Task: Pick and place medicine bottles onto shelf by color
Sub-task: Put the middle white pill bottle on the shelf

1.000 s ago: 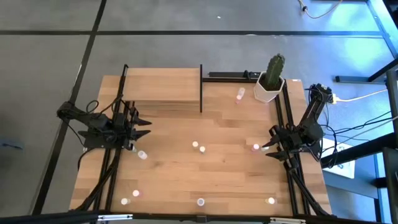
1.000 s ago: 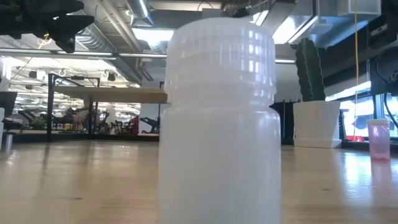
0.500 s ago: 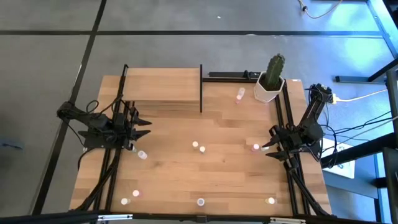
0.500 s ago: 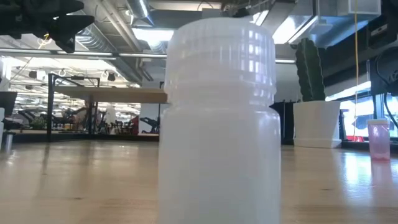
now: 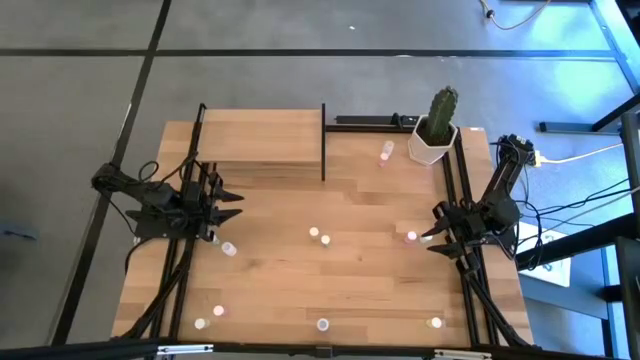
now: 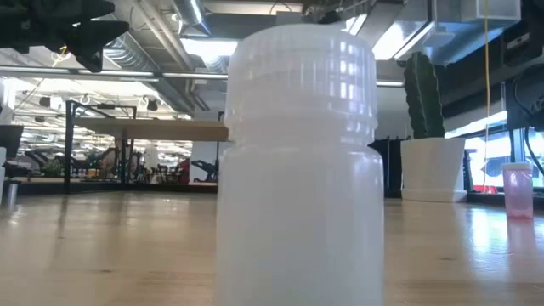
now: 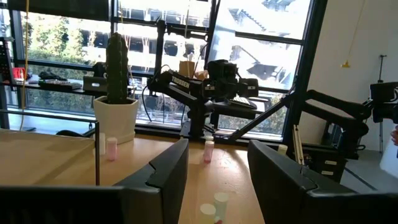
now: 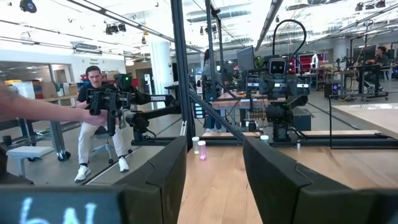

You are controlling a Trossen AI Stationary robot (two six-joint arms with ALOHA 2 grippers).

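Several tiny medicine bottles stand upright and scattered on the wooden table: two near the middle, a pink one just off my right gripper, one near my left gripper, a pink one by the cactus, and several along the near edge. One white bottle fills the low view. The shelf stands at the far left. My left gripper hovers open at the table's left side, level; nothing is between its fingers. My right gripper hovers open at the right side, also holding nothing.
A white pot with a green cactus stands at the far right. Black frame rails run along both side edges under the arms. A seated person shows in the room beyond the table. Bare wood lies between the scattered bottles.
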